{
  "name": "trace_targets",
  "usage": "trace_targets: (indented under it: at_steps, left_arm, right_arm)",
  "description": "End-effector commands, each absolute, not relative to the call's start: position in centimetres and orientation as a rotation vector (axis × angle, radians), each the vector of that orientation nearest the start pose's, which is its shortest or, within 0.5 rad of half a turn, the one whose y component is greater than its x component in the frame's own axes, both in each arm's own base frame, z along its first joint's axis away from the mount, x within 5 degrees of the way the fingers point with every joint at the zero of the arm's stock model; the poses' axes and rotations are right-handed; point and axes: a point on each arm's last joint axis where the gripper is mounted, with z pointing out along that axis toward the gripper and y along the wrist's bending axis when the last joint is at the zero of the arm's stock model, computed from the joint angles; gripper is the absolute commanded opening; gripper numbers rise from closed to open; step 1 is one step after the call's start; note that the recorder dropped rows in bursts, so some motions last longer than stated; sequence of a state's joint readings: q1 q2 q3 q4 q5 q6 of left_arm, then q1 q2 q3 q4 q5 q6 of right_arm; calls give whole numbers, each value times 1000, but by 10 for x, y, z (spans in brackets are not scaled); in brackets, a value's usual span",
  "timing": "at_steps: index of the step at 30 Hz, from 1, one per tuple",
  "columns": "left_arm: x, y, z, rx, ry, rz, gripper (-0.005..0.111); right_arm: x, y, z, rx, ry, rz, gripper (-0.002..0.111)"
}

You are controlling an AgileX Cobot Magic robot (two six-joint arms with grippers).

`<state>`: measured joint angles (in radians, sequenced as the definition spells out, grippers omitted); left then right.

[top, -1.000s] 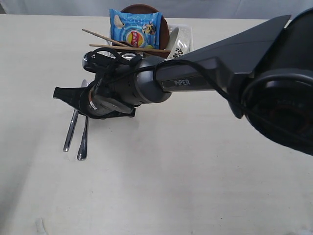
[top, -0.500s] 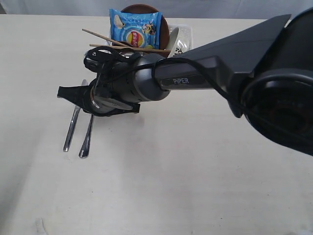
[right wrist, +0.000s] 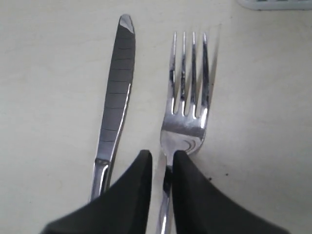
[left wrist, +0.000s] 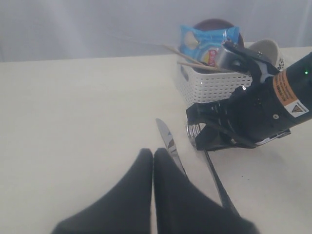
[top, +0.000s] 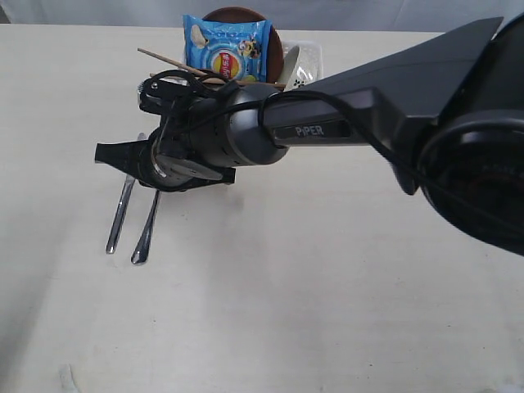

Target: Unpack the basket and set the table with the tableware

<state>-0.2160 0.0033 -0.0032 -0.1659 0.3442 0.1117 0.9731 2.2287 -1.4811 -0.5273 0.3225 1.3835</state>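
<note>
Exterior view: the right arm (top: 344, 106) reaches in from the right across the middle of the table (top: 327, 311) and blocks most of the basket (top: 313, 57) at the far edge. Above the arm show a blue snack bag (top: 228, 47), the brown plate (top: 239, 13) behind it, the chopsticks (top: 168, 59) sticking out to the left, and the bowl (top: 293, 65) on the right. The right gripper (top: 155, 182) sits left of centre over the knife (top: 119, 217) and fork (top: 146, 233), which lie side by side with their handles towards the near edge, the knife on the left.

Left wrist view: the left gripper (left wrist: 152, 152) has its fingers pressed together with nothing between them, well above the table. Beyond it the right gripper covers the fork's neck, with the basket just behind.

Right wrist view: the right fingers (right wrist: 187, 170) are on either side of the fork's neck just below the tines. The knife lies parallel, close beside it but apart. A corner of the basket shows at the picture's edge.
</note>
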Motion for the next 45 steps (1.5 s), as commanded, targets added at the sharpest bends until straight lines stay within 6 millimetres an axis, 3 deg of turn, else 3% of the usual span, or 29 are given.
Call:
trace_targets:
  at_steps: [1, 12, 20, 25, 30, 36, 45]
  left_arm:
    - [51, -17, 183, 200, 1817, -237, 0]
    - [51, -17, 183, 200, 1817, -237, 0]
    - [51, -17, 183, 200, 1817, -237, 0]
    - [51, -17, 183, 200, 1817, -237, 0]
    - [51, -17, 183, 201, 1817, -238, 0]
    - [51, -17, 183, 201, 1817, -238, 0]
    - [51, -17, 183, 201, 1817, -238, 0]
  right_arm:
    - [276, 377, 120, -65, 2572, 567, 16]
    - [275, 379, 130, -76, 2549, 598, 16]
    - [275, 370, 147, -168, 2545, 473, 16]
    - [275, 359, 142, -201, 2586, 311, 16]
    - [276, 358, 125, -210, 2616, 263, 16]
    - [275, 364, 109, -224, 2627, 304, 16]
    - [276, 370, 109, -241, 2594, 400, 16]
